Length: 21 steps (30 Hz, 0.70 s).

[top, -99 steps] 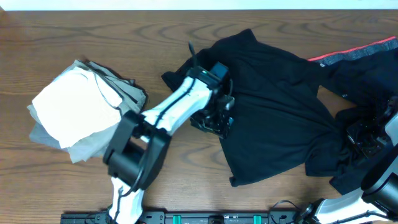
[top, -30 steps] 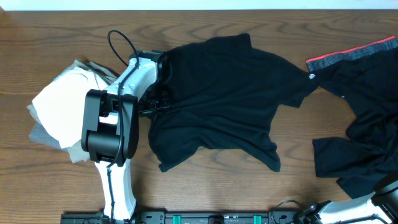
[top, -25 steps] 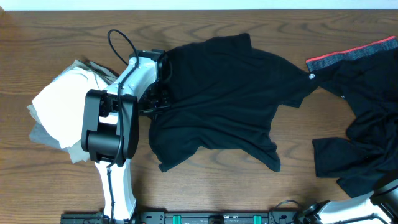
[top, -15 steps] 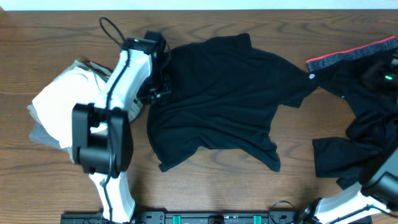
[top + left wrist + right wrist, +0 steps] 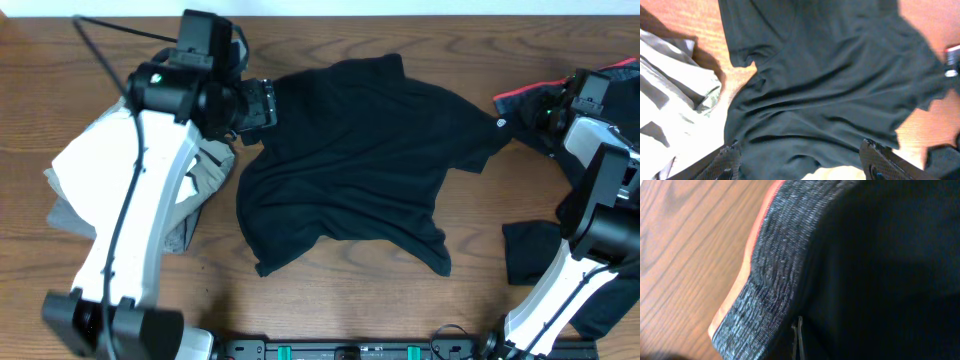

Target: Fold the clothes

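T-shirt (image 5: 350, 160) lies black, rumpled, spread; left tool (image 5: 258, 105) released above it, right tool (image 5: 548, 103) clenched at red-edged garment (image 5: 515, 98).

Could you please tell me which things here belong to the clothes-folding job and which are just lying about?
Part of the job: black T-shirt, red-edged black garment, folded white and grey pile.
Just there: wooden table, equipment rail at its near edge.

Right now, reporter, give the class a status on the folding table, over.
Left jaws open above black T-shirt, holding nothing. Right jaws shut at red-edged garment; grip unconfirmed. T-shirt spread out, unfolded. Folded pile close beside its sleeve.
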{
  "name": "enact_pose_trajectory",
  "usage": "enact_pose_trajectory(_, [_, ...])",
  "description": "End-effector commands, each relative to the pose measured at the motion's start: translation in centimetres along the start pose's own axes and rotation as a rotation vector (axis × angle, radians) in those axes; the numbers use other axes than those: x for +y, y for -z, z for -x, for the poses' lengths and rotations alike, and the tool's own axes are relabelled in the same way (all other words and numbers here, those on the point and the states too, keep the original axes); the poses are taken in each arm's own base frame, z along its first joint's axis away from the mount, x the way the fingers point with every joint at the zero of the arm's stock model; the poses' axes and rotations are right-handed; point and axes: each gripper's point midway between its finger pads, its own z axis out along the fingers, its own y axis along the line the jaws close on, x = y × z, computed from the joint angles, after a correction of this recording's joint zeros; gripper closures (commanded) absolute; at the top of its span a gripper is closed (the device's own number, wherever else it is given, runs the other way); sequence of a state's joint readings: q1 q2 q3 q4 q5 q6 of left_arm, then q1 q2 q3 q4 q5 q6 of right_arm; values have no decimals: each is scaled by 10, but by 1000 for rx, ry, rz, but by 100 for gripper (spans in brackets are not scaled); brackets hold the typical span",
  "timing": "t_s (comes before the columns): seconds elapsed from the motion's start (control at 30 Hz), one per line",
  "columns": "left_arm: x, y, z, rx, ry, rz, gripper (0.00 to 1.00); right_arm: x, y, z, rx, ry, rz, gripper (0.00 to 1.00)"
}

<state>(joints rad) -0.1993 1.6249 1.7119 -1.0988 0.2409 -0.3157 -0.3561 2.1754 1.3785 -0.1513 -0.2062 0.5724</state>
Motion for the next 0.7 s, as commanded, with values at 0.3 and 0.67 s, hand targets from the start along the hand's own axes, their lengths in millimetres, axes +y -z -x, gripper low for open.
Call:
enact_pose_trajectory(0.3, [-23, 33, -5, -66, -57, -61, 22, -155, 35, 90, -233, -147, -361, 99])
enact_pose_trajectory(0.67, [-35, 33, 0, -101, -94, -72, 21, -42, 118, 132, -145, 114, 306, 54])
